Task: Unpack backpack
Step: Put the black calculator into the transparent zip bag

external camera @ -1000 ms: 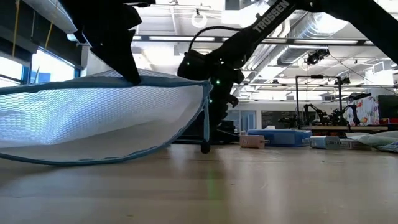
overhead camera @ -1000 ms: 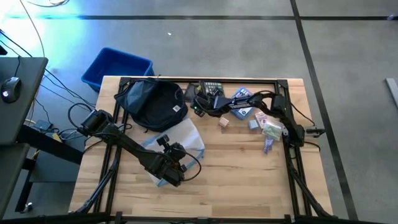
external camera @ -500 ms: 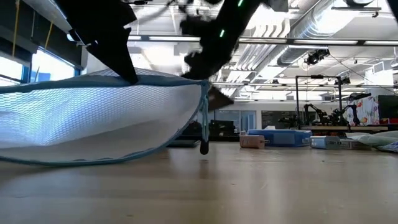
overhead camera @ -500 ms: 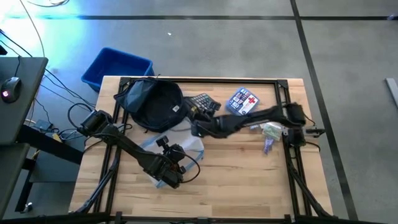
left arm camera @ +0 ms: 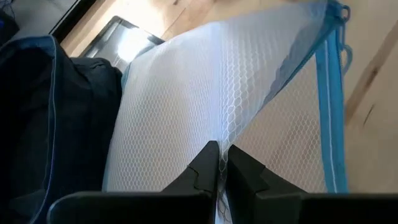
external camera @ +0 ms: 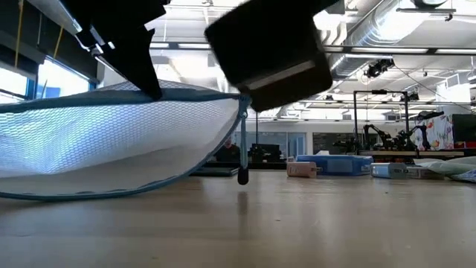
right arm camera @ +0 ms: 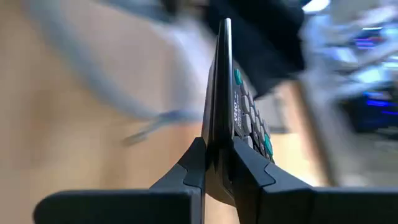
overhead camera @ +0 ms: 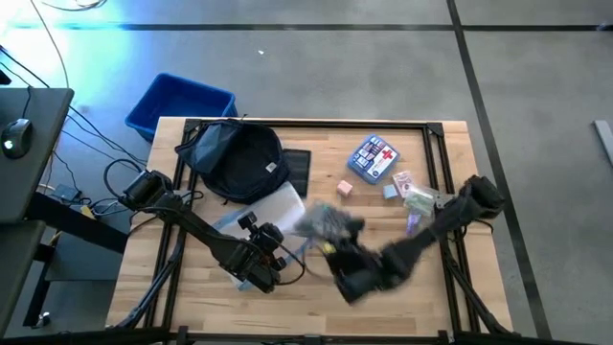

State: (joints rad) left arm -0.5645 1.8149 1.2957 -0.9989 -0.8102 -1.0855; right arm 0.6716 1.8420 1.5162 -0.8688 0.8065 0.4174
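While the right gripper (right arm camera: 217, 163) clamps a calculator (right arm camera: 239, 118) edge-on well above the front of the table (overhead camera: 421, 307), put it into the mesh pouch (overhead camera: 278, 206) before letting go. Left gripper (left arm camera: 217, 163) sits front-left, pinched shut on that pouch's netting; hold it steady so the zipper pull doesn't snag. Farther back: first-aid pouch (overhead camera: 374, 158) and small items at right. Backpack (overhead camera: 239, 163) lies rear-left on the table, near the blue bin (overhead camera: 182, 103) on the floor.
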